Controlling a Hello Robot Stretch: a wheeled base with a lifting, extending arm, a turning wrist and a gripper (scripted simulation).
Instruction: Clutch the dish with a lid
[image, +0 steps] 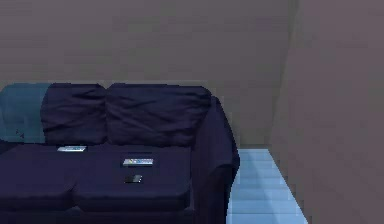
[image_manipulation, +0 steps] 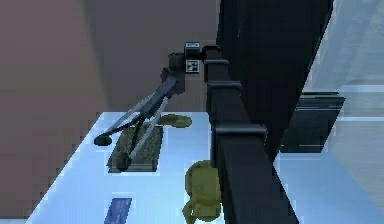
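In the arm side view the dark arm bar (image_manipulation: 240, 150) rises from the bottom edge over a pale blue tabletop (image_manipulation: 75, 185). The gripper (image_manipulation: 108, 139) reaches down and left from the white marked squares (image_manipulation: 190, 58). Its thin fingers (image_manipulation: 135, 118) end at a long grey-tan tray-like thing (image_manipulation: 140, 152) lying on the table. I cannot tell whether the gripper holds anything. A low tan round thing (image_manipulation: 178, 121), possibly the dish, lies just right of the fingers, close to the arm.
A yellow rounded object (image_manipulation: 203, 186) and a small flat bluish item (image_manipulation: 120, 208) lie nearer on the table. Tall dark furniture (image_manipulation: 275, 60) and a dark box (image_manipulation: 315, 120) stand at the right. The forward view has a dark blue sofa (image: 150, 120) with small flat items (image: 138, 160) and pale blue floor (image: 265, 190).
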